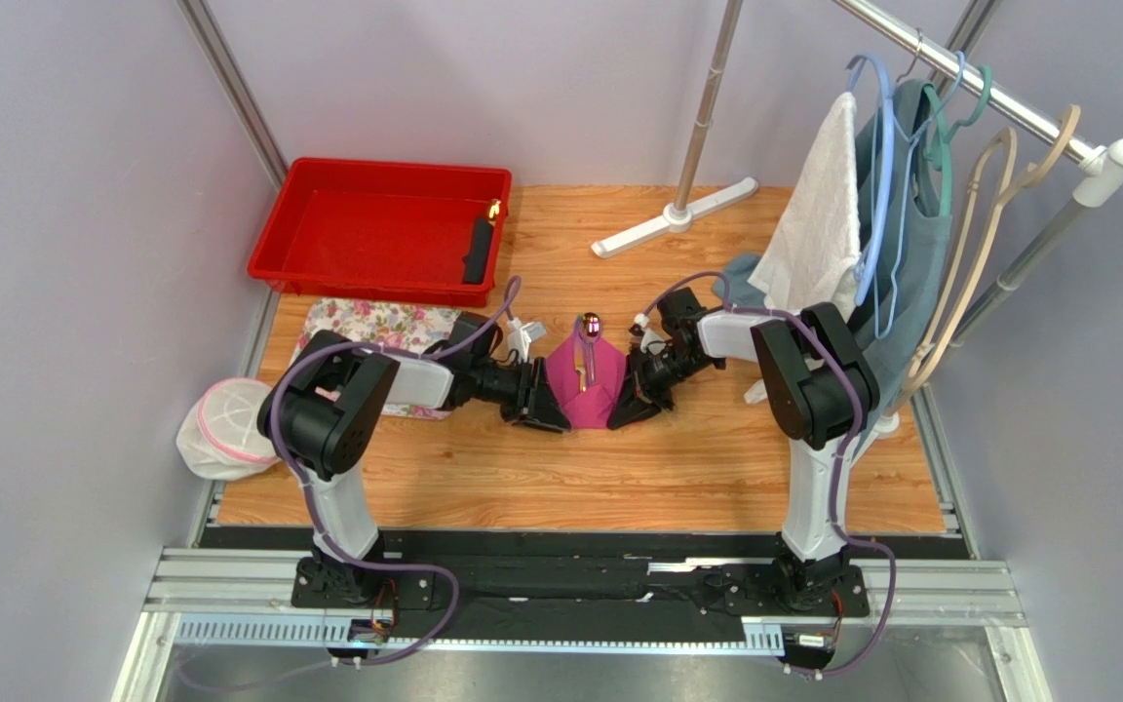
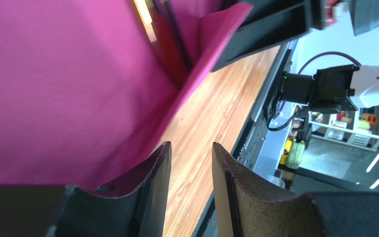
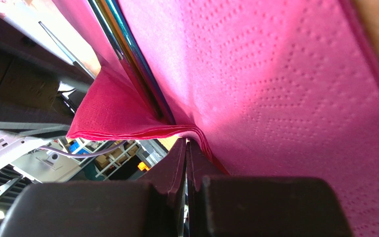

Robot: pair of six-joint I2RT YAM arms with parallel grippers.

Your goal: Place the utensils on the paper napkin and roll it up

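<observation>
A: Right gripper (image 3: 185, 146) fingers pressed together on a folded edge of the paper napkin (image 3: 275, 98). Left side?
B: Left gripper (image 2: 190, 153) fingers apart, holding nothing. Napkin sits mid table (image 1: 699, 468) between both grippers, with utensils (image 1: 591, 340) lying in its crease.

No text, label, brand or number can be read in any view. The paper napkin (image 3: 285, 98) carries only an embossed dot pattern. The packages on the shelves (image 2: 347, 123) at the right edge of the left wrist view are too blurred to read.
</observation>
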